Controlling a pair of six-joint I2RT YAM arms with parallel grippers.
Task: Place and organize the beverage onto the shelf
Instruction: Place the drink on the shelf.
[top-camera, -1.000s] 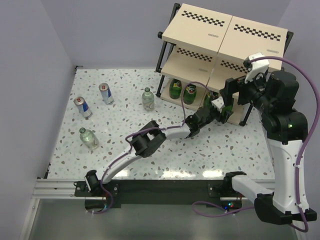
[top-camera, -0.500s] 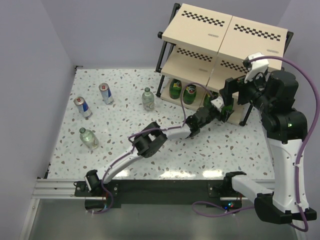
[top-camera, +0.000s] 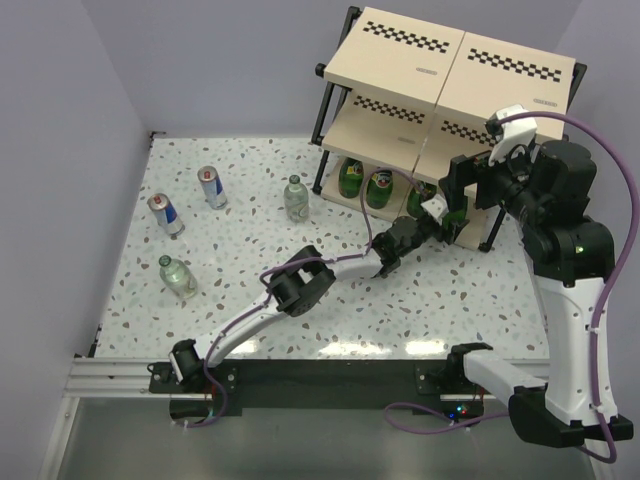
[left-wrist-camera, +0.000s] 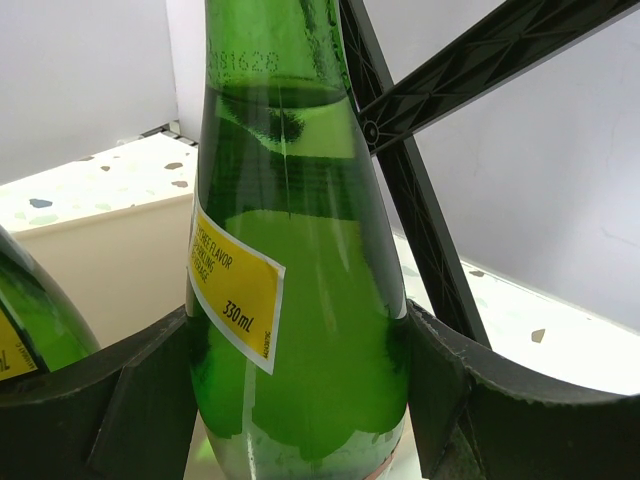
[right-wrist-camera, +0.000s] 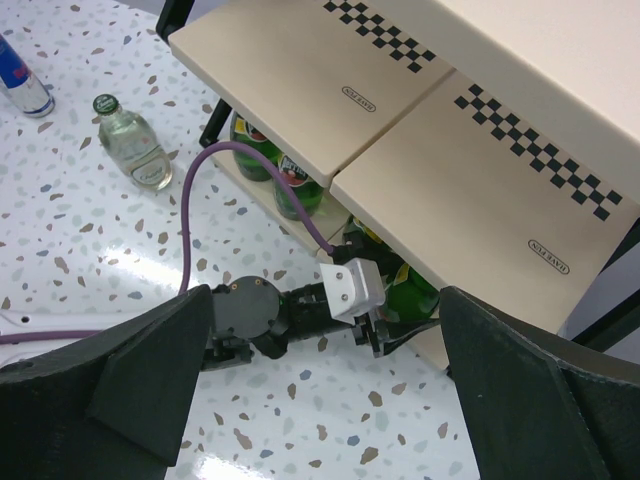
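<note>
We find the left tool (left-wrist-camera: 300, 400) gripping a green bottle (left-wrist-camera: 300, 290) at the bottom tier of the shelf (top-camera: 400, 60), right of three shelved bottles (top-camera: 352, 178), the right tool (right-wrist-camera: 330, 390) wide and empty, and four drinks (top-camera: 211, 186) unshelved at left on the desk (top-camera: 450, 300).

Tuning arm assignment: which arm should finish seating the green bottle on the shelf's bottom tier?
Left. The left gripper is shut on the green bottle, at the bottom tier of the shelf. The right gripper hangs open above, holding nothing.
</note>
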